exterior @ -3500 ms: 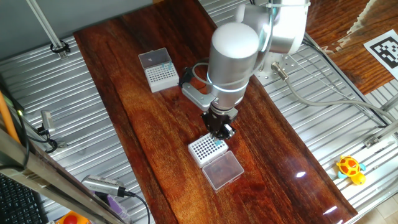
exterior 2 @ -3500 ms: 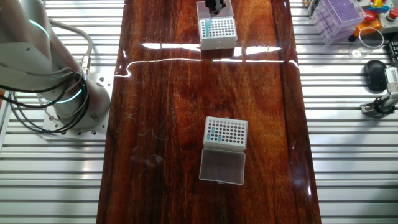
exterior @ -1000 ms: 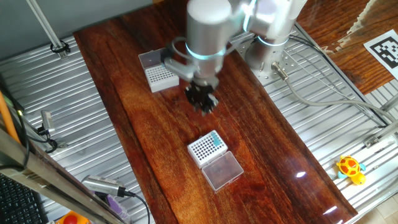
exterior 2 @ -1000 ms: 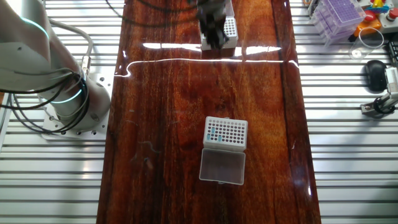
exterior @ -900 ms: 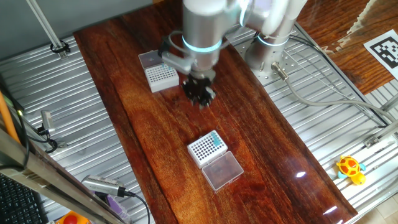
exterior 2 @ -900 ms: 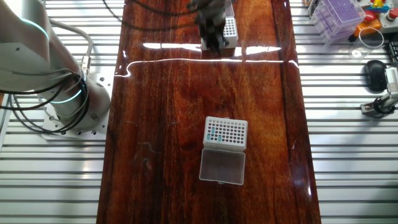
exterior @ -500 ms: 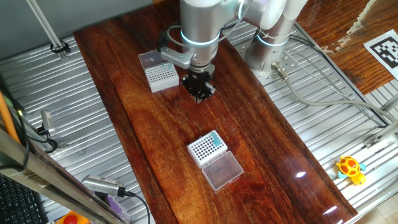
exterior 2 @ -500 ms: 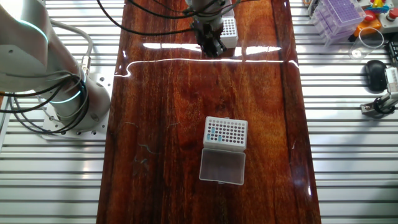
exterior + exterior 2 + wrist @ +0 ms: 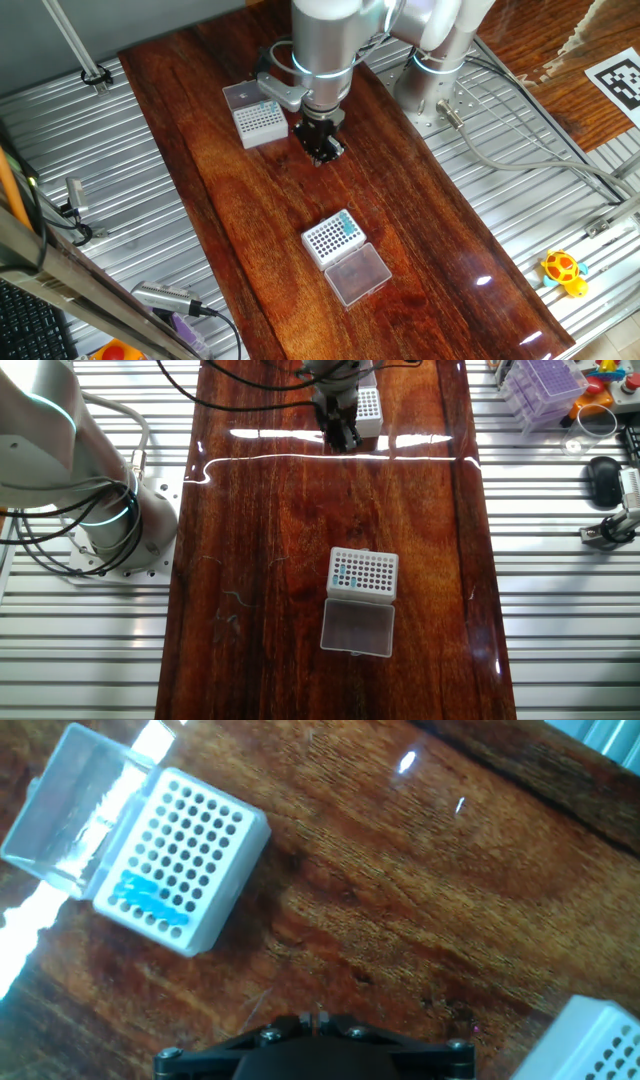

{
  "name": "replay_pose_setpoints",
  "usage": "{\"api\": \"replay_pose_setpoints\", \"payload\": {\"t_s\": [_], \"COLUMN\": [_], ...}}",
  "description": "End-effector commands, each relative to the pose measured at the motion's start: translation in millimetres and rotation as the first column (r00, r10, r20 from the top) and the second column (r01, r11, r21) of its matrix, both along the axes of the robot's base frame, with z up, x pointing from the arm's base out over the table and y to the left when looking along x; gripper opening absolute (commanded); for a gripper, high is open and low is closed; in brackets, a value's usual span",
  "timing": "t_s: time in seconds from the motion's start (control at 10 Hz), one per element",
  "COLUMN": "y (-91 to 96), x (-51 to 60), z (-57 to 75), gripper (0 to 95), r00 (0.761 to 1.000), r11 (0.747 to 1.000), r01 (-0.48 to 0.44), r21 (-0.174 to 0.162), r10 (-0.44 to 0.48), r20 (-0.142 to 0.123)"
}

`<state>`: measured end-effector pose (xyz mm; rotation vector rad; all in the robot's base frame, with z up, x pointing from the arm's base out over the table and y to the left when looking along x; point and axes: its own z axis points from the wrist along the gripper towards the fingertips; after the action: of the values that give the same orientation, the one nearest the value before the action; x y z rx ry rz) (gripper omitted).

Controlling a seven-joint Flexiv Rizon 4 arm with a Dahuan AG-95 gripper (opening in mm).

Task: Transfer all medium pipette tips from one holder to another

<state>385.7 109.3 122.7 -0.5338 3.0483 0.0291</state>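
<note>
The holder, a white rack with fine grey dots, stands near the table's front with teal medium pipette tips at one corner and its frosted lid beside it. The other rack has bold dark holes and a clear lid; the hand view shows a row of teal tips in the holder. My gripper hangs over bare wood between the racks, close to the bold-holed rack. Its fingers are pressed together.
Ribbed metal panels flank the wooden table. My arm's base stands beside it. A purple tip box and a mouse sit off one side. A yellow toy lies off the other.
3.5 s ago my gripper was up above the fine-dotted holder. Since then it has travelled across the table toward the bold-holed rack, moving only slightly in the last half second.
</note>
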Motion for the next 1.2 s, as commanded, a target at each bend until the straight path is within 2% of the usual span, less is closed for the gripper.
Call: {"api": "replay_pose_setpoints", "payload": {"t_s": [0.1,0.2,0.7,0.9,1.1,1.2], "y": [0.6,0.6,0.6,-32.1,-92.1,-104.5], "x": [1.3,1.3,1.3,5.2,5.7,5.6], "z": [-1.1,-1.1,-1.1,-0.1,-5.6,-6.8], "gripper": [0.0,0.0,0.0,0.0,0.0,0.0], "r00": [0.997,0.994,0.995,1.0,0.996,0.994], "r11": [0.997,0.994,0.995,1.0,0.996,0.994], "r01": [0.079,0.106,0.095,0.024,-0.085,-0.107], "r21": [-0.003,-0.001,-0.003,0.001,0.011,0.016], "r10": [-0.079,-0.106,-0.095,-0.024,0.085,0.107], "r20": [-0.01,-0.012,-0.019,-0.018,-0.007,-0.003]}}
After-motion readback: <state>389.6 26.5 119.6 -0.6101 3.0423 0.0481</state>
